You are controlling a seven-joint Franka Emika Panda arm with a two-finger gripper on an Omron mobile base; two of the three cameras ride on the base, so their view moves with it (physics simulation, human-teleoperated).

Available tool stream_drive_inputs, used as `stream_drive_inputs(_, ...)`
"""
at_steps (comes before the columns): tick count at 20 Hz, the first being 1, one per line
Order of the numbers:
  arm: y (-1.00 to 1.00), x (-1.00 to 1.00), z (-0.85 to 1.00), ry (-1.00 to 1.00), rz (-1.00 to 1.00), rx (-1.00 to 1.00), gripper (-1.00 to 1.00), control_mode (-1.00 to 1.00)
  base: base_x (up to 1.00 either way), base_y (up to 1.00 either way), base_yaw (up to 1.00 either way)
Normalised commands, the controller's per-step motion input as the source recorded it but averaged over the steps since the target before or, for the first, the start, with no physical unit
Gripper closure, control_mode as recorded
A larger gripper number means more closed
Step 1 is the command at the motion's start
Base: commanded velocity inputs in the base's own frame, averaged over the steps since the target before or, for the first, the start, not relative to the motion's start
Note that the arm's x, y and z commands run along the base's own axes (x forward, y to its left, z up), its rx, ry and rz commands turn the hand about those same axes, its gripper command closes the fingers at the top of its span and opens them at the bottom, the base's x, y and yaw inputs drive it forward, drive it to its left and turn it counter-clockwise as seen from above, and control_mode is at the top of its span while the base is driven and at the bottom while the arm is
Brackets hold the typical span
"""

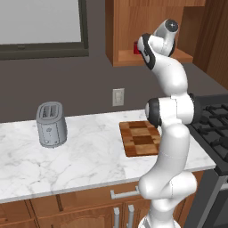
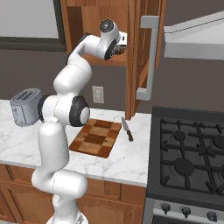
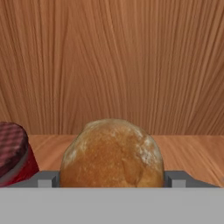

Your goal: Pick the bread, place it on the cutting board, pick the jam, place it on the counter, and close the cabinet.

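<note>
The bread [image 3: 112, 153], a round golden-brown bun, sits on the shelf of the open cabinet [image 1: 124, 26]. My gripper [image 3: 112, 179] reaches into the cabinet, and its fingertips [image 3: 48, 179] press against the bun's left and right sides. The jam [image 3: 13, 153], a red jar with a dark lid, stands just left of the bread on the same shelf, and also peeks out beside my arm as the jam [image 1: 136, 47]. The cabinet door [image 2: 142, 52] hangs open to the right. Below, the checkered cutting board [image 2: 96, 138] lies bare on the marble counter [image 1: 80, 156].
A silver toaster [image 1: 51, 124] stands on the counter at the left. A knife [image 2: 127, 130] lies just right of the board. The black gas stove [image 2: 192, 153] borders the counter on the right, under a range hood [image 2: 197, 39].
</note>
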Motion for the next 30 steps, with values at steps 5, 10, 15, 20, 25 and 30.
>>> stream_drive_inputs(5, -0.01, 0.0, 0.0, 0.0, 0.0, 0.0, 1.0, -1.0, 0.0, 0.0, 0.0)
stream_drive_inputs(10, -0.06, 0.0, 0.0, 0.0, 0.0, 0.0, 1.0, -1.0, 0.0, 0.0, 0.0)
stream_drive_inputs(15, -0.07, -0.13, 0.0, -0.03, 0.0, 0.0, 1.0, -1.0, 0.0, 0.0, 0.0)
stream_drive_inputs(20, -0.03, -0.18, 0.0, -0.04, 0.0, 0.0, 1.0, -1.0, 0.0, 0.0, 0.0)
stream_drive_inputs(25, 0.0, -0.2, 0.0, -0.01, 0.0, 0.0, 1.0, -1.0, 0.0, 0.0, 0.0)
stream_drive_inputs(30, 0.0, -0.35, 0.0, -0.02, 0.0, 0.0, 1.0, -1.0, 0.0, 0.0, 0.0)
